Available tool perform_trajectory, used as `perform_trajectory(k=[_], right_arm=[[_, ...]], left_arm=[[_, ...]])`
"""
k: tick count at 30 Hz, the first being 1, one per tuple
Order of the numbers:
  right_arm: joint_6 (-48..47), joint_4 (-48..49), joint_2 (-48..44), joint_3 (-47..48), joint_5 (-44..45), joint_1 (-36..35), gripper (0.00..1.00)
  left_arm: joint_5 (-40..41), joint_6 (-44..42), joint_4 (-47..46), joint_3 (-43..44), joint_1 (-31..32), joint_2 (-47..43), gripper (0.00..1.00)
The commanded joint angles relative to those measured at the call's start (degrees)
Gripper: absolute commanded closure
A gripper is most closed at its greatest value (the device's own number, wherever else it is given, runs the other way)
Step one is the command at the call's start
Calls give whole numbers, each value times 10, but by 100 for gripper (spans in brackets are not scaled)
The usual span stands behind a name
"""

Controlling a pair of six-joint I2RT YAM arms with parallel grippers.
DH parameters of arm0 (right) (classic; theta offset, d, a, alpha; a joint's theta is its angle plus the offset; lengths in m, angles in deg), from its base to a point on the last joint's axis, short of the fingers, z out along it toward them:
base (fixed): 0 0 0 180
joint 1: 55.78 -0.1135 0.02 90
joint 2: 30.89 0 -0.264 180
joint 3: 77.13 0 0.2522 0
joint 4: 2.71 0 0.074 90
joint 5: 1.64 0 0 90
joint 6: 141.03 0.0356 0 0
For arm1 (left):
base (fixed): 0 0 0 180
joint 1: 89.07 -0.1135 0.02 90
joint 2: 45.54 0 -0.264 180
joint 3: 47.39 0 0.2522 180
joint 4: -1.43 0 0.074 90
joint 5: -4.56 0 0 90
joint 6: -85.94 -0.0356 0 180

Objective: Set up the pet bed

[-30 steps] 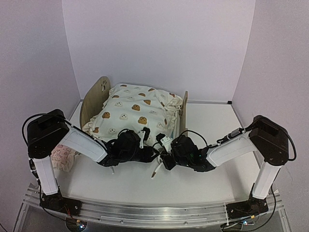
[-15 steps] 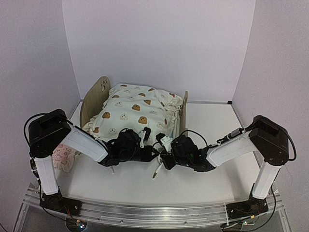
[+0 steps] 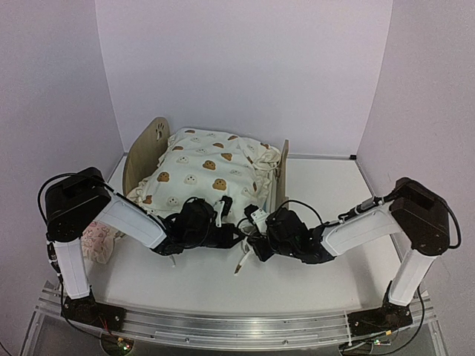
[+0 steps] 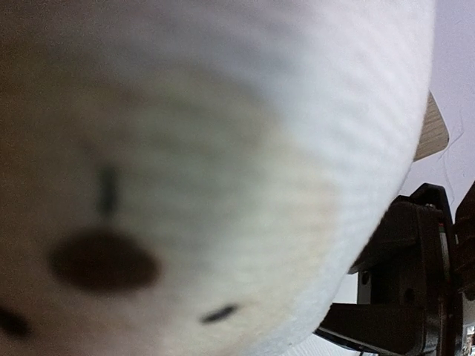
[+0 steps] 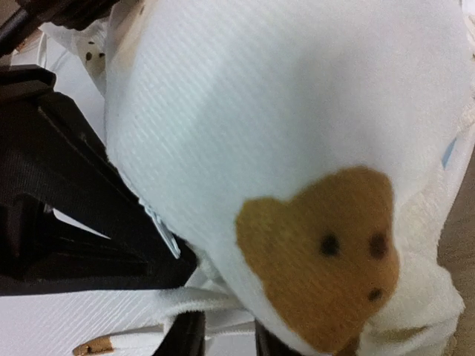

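Note:
The pet bed stands at the back left, its rounded headboard (image 3: 146, 148) on the left and its footboard (image 3: 282, 172) on the right. A cream bear-print quilt (image 3: 204, 167) lies over it and hides the mattress. My left gripper (image 3: 223, 208) is at the quilt's near edge and is shut. The quilt (image 4: 208, 163) fills the left wrist view, hiding the fingers and whether they pinch cloth. My right gripper (image 3: 254, 220) is beside it, at the quilt's near edge. Its dark fingers (image 5: 189, 335) stand apart, with a white tie (image 5: 200, 300) running between them.
A pinkish ruffled pillow (image 3: 96, 241) lies on the table by the left arm. A loose tie (image 3: 240, 261) trails onto the table below the grippers. The two wrists nearly touch: the left gripper's body (image 5: 59, 208) is close in the right wrist view. White walls enclose the table.
My left gripper has closed at the quilt's edge. My right gripper's fingers have parted, and the right forearm has edged slightly right.

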Motion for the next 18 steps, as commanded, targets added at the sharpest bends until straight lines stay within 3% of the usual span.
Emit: perform_trajectory(k=[1, 7, 12, 18], right_arm=[[53, -103, -69, 1, 10, -2, 68], [146, -260, -125, 26, 9, -5, 51], [272, -374, -154, 42, 5, -14, 48], [396, -412, -132, 69, -16, -50, 45]], left_arm=[[0, 9, -27, 6, -3, 1, 100], [0, 16, -34, -1, -3, 1, 100], [6, 23, -39, -9, -3, 3, 100], [12, 28, -37, -8, -3, 10, 100]])
